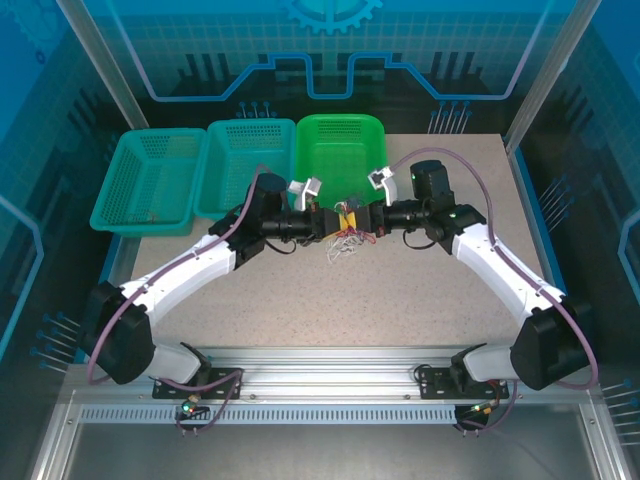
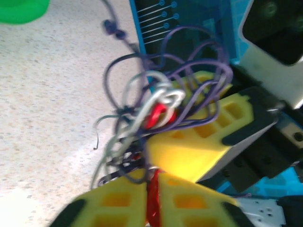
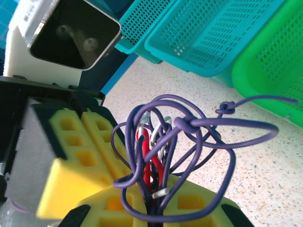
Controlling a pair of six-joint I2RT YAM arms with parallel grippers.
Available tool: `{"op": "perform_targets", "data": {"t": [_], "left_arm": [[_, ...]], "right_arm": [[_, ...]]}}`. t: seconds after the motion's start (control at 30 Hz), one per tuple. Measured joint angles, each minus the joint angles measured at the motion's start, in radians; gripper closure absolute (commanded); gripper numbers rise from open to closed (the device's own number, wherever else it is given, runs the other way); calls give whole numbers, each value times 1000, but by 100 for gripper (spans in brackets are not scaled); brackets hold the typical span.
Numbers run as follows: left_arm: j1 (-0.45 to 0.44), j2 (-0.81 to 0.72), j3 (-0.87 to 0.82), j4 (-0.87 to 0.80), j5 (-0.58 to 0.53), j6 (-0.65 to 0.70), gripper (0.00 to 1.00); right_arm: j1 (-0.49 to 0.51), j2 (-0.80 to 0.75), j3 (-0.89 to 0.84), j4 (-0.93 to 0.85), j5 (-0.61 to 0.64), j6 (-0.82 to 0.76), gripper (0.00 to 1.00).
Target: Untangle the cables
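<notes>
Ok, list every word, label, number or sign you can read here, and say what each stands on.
None: no letters, numbers or labels can be read.
The blue backdrop bears a gear outline and circuit-like lines, no words.
The green basket, the yellow jaws and the cables carry no legible marking.

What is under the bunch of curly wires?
The speckled table lies under the cables. Parts of them are hidden between the shut jaws of the left gripper and right gripper.
</notes>
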Motion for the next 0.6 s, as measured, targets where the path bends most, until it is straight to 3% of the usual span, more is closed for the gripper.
{"op": "perform_targets", "data": {"t": [0.13,0.3,0.5,0.6], "left_arm": [[-2,-9,-4,-23,-48,7,100],[5,-69,-31,-64,-141,11,100],[63,-159,-80,-129,-193,22,100],[63,-160,-80,-159,-194,33,100]], "right_arm": [[5,5,0,-9,43,11,93],[-23,-42,-72,-5,188,97,91],[-245,-117,-188,-86,394,220,91],[-262,-130,-211,-123,431,243,91]]}}
